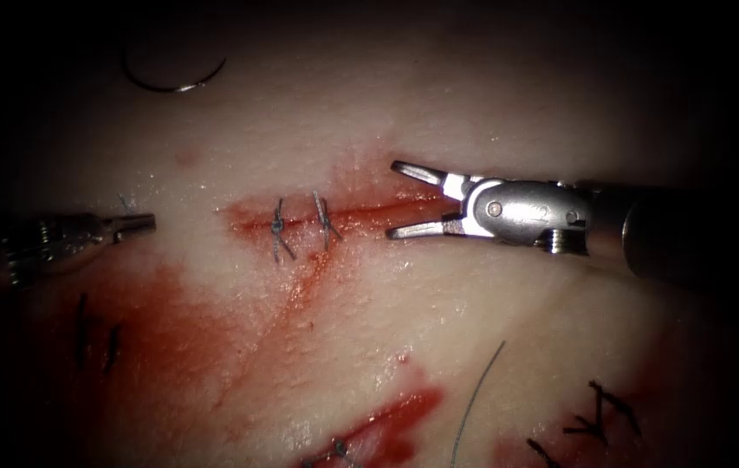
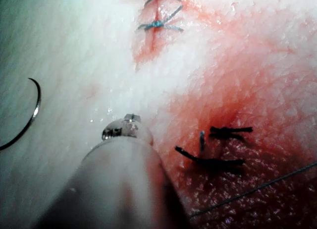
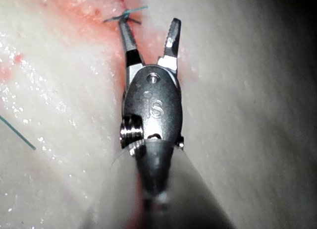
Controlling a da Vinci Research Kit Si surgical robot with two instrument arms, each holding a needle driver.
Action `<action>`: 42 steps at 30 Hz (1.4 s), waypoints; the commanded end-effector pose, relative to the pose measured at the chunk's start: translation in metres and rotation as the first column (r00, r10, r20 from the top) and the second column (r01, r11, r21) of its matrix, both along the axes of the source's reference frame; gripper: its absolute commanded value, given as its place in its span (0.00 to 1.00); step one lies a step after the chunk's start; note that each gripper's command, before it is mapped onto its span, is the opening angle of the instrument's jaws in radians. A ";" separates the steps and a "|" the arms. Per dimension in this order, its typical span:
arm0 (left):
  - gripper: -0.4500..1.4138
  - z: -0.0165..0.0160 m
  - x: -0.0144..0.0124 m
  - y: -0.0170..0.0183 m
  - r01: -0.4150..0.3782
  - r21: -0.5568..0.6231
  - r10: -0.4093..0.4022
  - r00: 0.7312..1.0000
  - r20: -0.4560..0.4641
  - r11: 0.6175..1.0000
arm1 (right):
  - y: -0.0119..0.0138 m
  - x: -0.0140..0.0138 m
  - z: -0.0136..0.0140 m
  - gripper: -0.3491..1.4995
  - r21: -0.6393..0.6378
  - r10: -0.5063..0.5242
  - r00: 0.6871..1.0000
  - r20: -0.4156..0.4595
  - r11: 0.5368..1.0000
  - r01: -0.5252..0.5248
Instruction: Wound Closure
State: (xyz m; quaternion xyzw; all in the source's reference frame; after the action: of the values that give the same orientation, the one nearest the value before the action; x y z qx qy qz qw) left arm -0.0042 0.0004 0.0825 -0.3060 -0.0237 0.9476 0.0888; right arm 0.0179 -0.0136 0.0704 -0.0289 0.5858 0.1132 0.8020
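Right pincer hovering wide open, empty, at the cut's right end. Left pincer sitting closed on a scrap of thread, left of it. Needle lying loose on the tissue.

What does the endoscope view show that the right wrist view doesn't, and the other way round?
Endoscope view adds: the left tool, shut on a scrap of thread, left of the cut, and the needle lying free on the tissue, not in it. Right wrist view adds: letters stamped on the tool's body. Both: the right tool, jaws open, holding nothing, beside a stitch.
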 end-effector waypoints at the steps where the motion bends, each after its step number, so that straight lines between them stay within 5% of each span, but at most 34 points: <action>1: 0.00 0.0006 -0.0003 0.0006 0.001 0.001 -0.001 1.000 0.005 1.000 | 0.0005 0.0009 0.0005 0.99 0.000 0.000 1.000 -0.003 1.000 0.000; 6: 0.09 0.0011 0.0011 0.0004 0.054 0.040 -0.054 0.999 0.005 0.998 | 0.0002 0.0009 0.0007 0.99 0.008 0.003 1.000 -0.005 1.000 -0.003; 8: 0.25 0.0013 0.0019 0.0001 0.083 0.071 -0.082 0.997 -0.012 0.994 | 0.0002 0.0010 0.0007 0.99 0.013 0.005 1.000 -0.006 1.000 -0.005; 9: 0.53 0.0014 0.0025 -0.0002 0.102 0.097 -0.099 0.994 -0.036 0.990 | 0.0002 0.0010 0.0007 0.99 0.013 0.003 1.000 -0.008 1.000 -0.003; 10: 0.70 0.0013 0.0029 -0.0004 0.125 0.125 -0.117 0.991 -0.066 0.984 | 0.0002 0.0010 0.0007 0.99 0.019 0.004 1.000 -0.009 1.000 -0.004; 12: 0.75 0.0010 0.0031 -0.0005 0.134 0.134 -0.125 0.989 -0.078 0.982 | 0.0002 0.0010 0.0007 0.99 0.018 0.004 1.000 -0.009 1.000 -0.004; 23: 0.80 -0.0014 0.0040 -0.0011 0.134 0.167 -0.122 0.989 -0.082 0.977 | 0.0000 0.0010 0.0006 0.98 0.026 -0.006 1.000 -0.013 1.000 0.007; 36: 0.73 -0.0032 0.0068 -0.0028 0.182 0.214 -0.152 0.977 -0.150 0.960 | -0.0003 0.0009 0.0005 0.98 0.045 -0.009 1.000 -0.016 0.999 0.010; 42: 0.52 -0.0067 0.0041 0.0004 0.231 0.177 -0.218 0.972 -0.088 0.957 | -0.0003 0.0009 0.0005 0.97 0.056 -0.008 1.000 -0.019 0.998 0.009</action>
State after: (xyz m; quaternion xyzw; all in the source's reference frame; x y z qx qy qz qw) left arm -0.0003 0.0007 0.0748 -0.2724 -0.0669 0.9314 0.2319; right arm 0.0180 -0.0144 0.0704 -0.0022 0.5887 0.1271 0.7983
